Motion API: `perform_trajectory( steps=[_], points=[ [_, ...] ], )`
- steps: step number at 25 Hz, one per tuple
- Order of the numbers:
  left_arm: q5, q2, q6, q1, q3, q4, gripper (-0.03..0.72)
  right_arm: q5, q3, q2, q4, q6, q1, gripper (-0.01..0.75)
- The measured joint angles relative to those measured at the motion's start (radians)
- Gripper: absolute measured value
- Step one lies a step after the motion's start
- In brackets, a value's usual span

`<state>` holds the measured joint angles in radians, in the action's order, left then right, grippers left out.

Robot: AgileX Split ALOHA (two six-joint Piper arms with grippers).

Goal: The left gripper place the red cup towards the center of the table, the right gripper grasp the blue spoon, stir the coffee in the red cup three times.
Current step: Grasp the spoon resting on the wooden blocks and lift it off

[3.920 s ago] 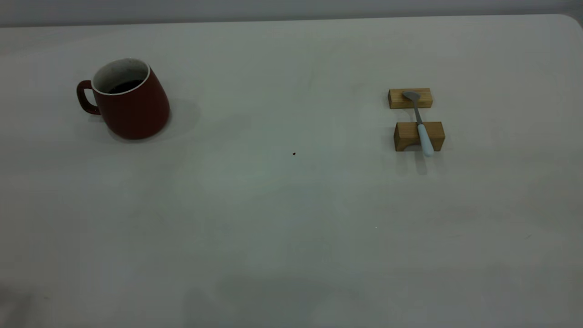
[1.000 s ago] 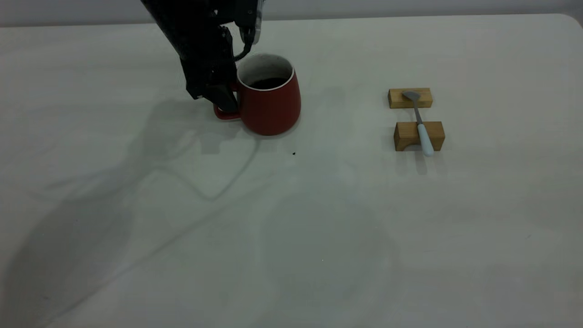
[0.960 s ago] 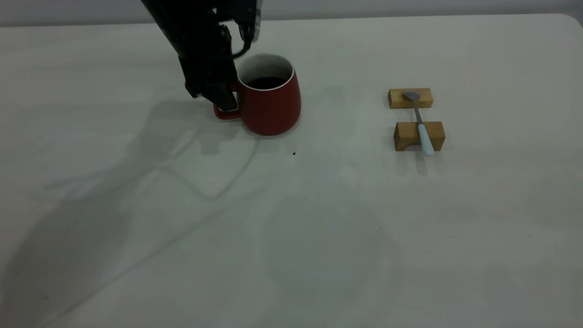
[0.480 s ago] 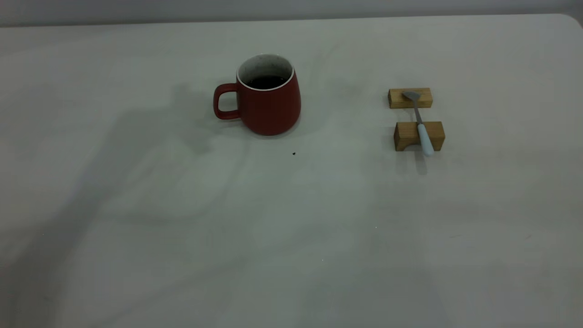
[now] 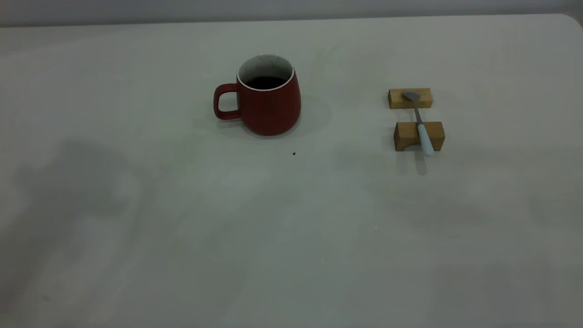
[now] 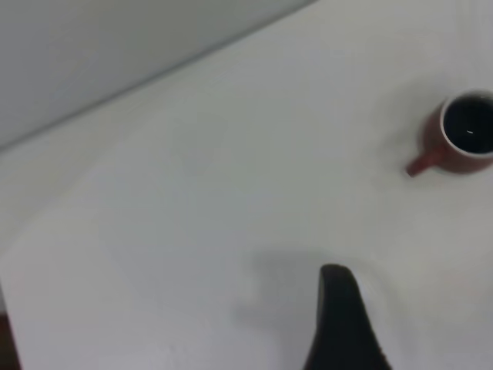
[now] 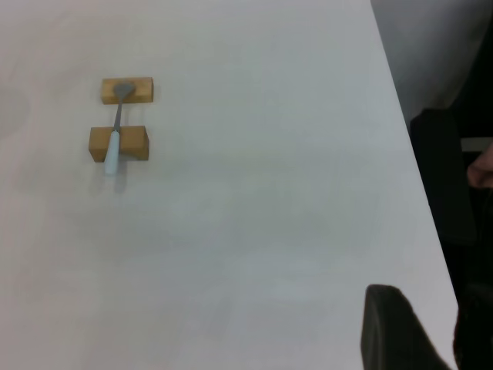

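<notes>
The red cup (image 5: 269,98) stands upright on the table (image 5: 291,237), a little toward the far edge and near the middle of its width, handle pointing toward the left arm's side, with dark coffee (image 5: 266,82) low inside. Nothing touches it, so the placing step looks done. The blue spoon (image 5: 421,125) lies well apart from the cup, toward the right edge, bridged across two wooden blocks: its grey bowl rests on the far block (image 5: 396,99) and its pale handle crosses the near block (image 5: 405,136), the handle's end jutting past it toward the near edge.

Neither gripper shows in the exterior view. Only one dark finger of the left gripper (image 6: 339,324) enters its wrist view, high above the table with the cup far off; both of the right gripper (image 7: 397,331) enter its own, near the table's right edge, the spoon far off. Whether the left pair of fingers is apart or together cannot be told; the right pair is part open.

The step in hand is judged to be the right arm's reach for the spoon. It would go best by coming down over the overhanging handle, fingers either side of it across its width, clear of the near block, then lifting straight up so the bowl leaves the far block without dragging it
</notes>
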<state>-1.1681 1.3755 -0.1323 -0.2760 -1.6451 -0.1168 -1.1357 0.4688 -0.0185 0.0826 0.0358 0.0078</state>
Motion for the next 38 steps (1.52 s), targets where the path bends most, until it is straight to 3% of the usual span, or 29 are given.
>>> perform_trajectory(
  steps=[9,16,21,30,38],
  points=[
    [0.0,-0.457,0.108,0.0,0.719,0.098,0.554,0.0,0.0,0.0,0.0,0.0,0.0,0.238],
    [0.022,-0.823,0.139,0.0,1.058,0.109,0.554,0.0,0.0,0.0,0.0,0.0,0.0,0.238],
    [0.06,-1.016,0.14,0.0,1.148,0.125,0.554,0.0,0.0,0.0,0.0,0.0,0.0,0.238],
    [0.053,-1.227,0.14,0.005,1.159,0.127,0.554,0.0,0.0,0.0,0.0,0.0,0.0,0.238],
    [0.045,-1.37,0.138,0.174,1.159,0.127,0.554,0.0,0.0,0.0,0.0,0.0,0.0,0.238]
  ],
)
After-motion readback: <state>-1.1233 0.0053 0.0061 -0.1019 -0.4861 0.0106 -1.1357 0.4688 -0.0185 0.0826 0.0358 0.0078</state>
